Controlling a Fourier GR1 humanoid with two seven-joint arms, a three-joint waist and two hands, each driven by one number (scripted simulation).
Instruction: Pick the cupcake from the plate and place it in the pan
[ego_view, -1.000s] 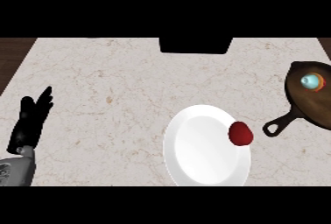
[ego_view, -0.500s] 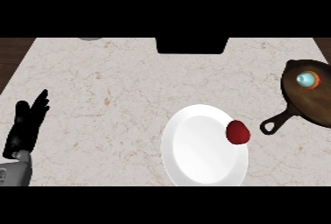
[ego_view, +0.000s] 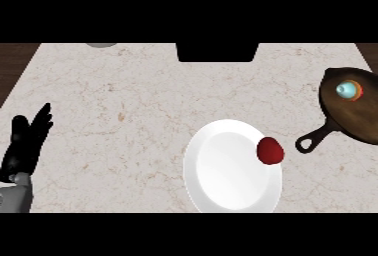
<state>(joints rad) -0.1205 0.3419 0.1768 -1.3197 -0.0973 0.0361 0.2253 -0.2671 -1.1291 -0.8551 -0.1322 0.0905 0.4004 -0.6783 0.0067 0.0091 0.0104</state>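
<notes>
The left hand (ego_view: 26, 142) rests at the counter's left edge, fingers straight and relaxed, holding nothing; the right hand shows nowhere. The strawberry (ego_view: 270, 150) sits well to that hand's right, on the right rim of the white plate (ego_view: 221, 175); the pan (ego_view: 353, 112) lies further right again, its handle pointing back toward the strawberry. The cupcake, with bluish icing, sits in the pan. It needs no more moving.
</notes>
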